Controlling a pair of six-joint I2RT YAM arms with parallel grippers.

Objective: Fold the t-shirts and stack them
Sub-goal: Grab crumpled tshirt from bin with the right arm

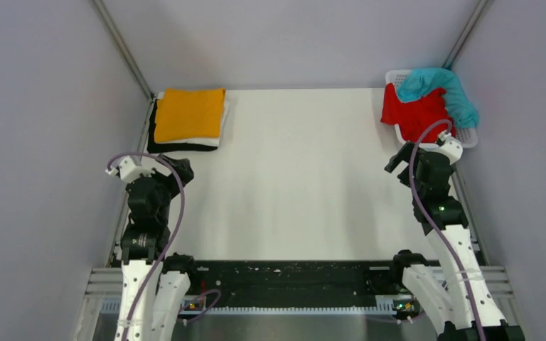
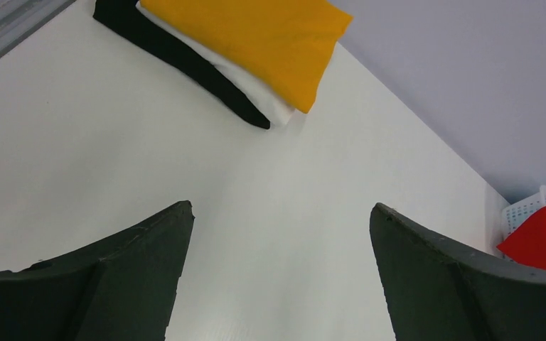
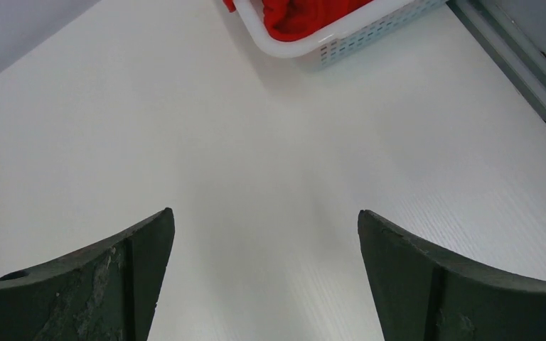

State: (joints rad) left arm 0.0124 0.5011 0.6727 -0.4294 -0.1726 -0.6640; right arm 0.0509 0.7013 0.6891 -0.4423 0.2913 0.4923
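Note:
A folded stack lies at the far left of the table: an orange t-shirt point(image 1: 188, 114) on top, a white t-shirt point(image 1: 211, 141) under it, a black t-shirt point(image 1: 178, 147) at the bottom. The stack also shows in the left wrist view, orange point(image 2: 256, 39), white point(image 2: 259, 92), black point(image 2: 185, 64). A red t-shirt point(image 1: 416, 112) and a teal t-shirt point(image 1: 444, 89) lie crumpled in the white basket point(image 1: 469, 138) at the far right. My left gripper point(image 1: 174, 169) is open and empty, just in front of the stack. My right gripper point(image 1: 405, 160) is open and empty, just in front of the basket.
The white table point(image 1: 298, 177) is walled by grey panels on three sides, with metal rails along the left and right edges. The basket's rim point(image 3: 306, 48) with red cloth inside shows at the top of the right wrist view. A black strip runs along the near edge.

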